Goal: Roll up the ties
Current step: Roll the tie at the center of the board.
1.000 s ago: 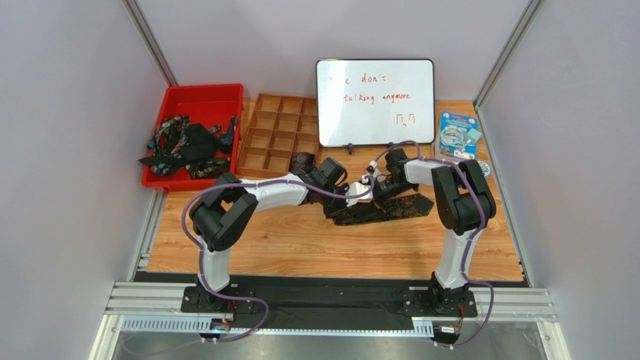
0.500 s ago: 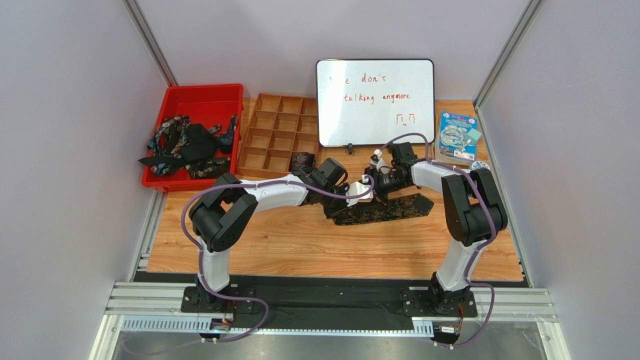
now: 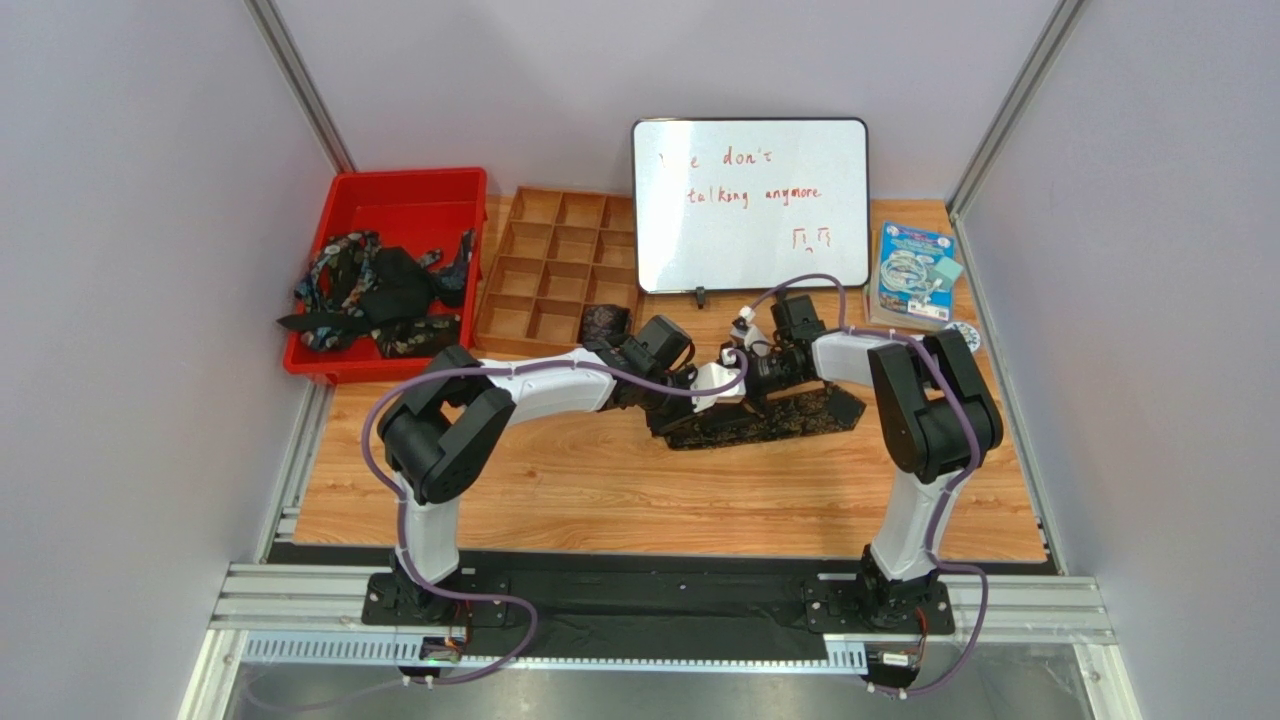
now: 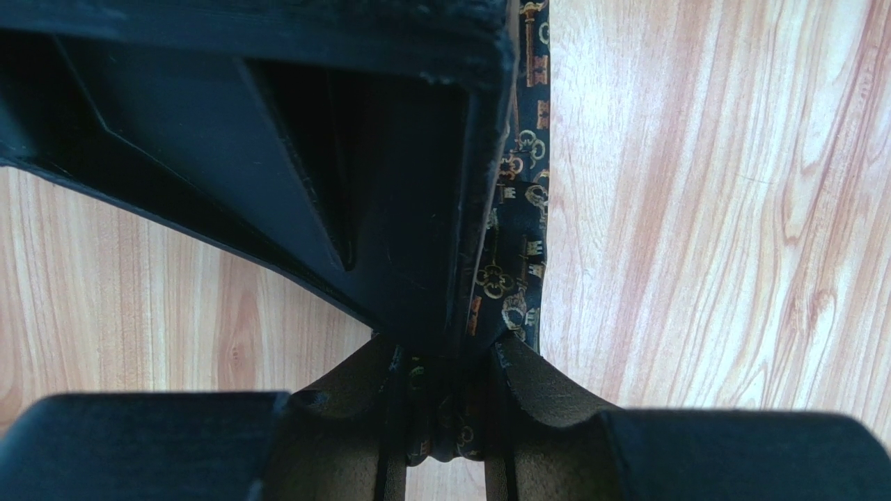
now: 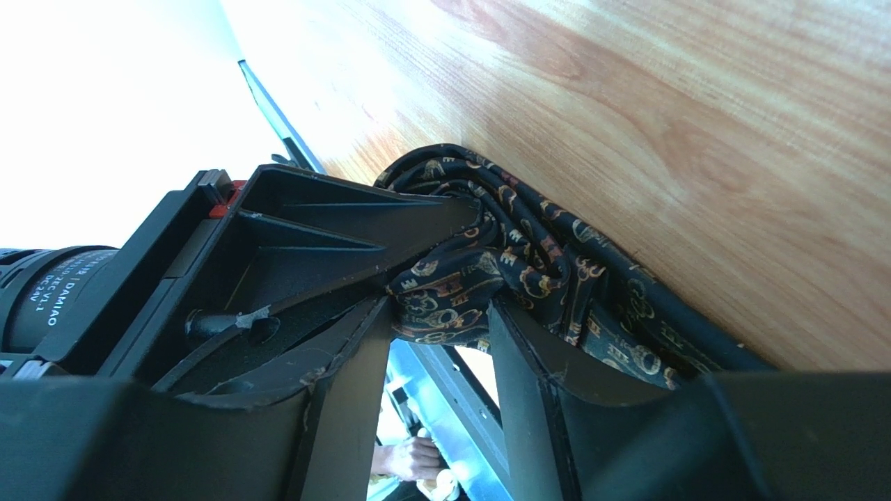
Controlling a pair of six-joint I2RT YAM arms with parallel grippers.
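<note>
red marker on the whiteboard (image 3: 750, 206) reads "e don't talking anymore", with a few small strokes lower right; the start of the first word is too faint to read. white print on the wrist motor (image 5: 47, 297) behind the left fingers (image 4: 345, 402) says "damiao". the blue packet (image 3: 914, 270) beside the board carries print too small to make out.

the tie (image 3: 759, 420) lies mid-surface, a long black woven strip with a gold key-and-chain pattern, one end bunched into a loose fold. the left fingers are closed on the bunched end of it. the right fingers (image 5: 533, 365) stand part-way apart with the bunched fold filling the gap; whether they press it i cannot tell.

more ties (image 3: 376, 288) sit tangled in a red plastic bin (image 3: 398, 188) at far left. beside it is a wooden divider tray (image 3: 553, 270) of square compartments, with a small dark coil (image 3: 606, 320) at its near right corner. the surface (image 3: 601, 495) is pale wood-grain board, walled by plain grey panels (image 3: 135, 300).
</note>
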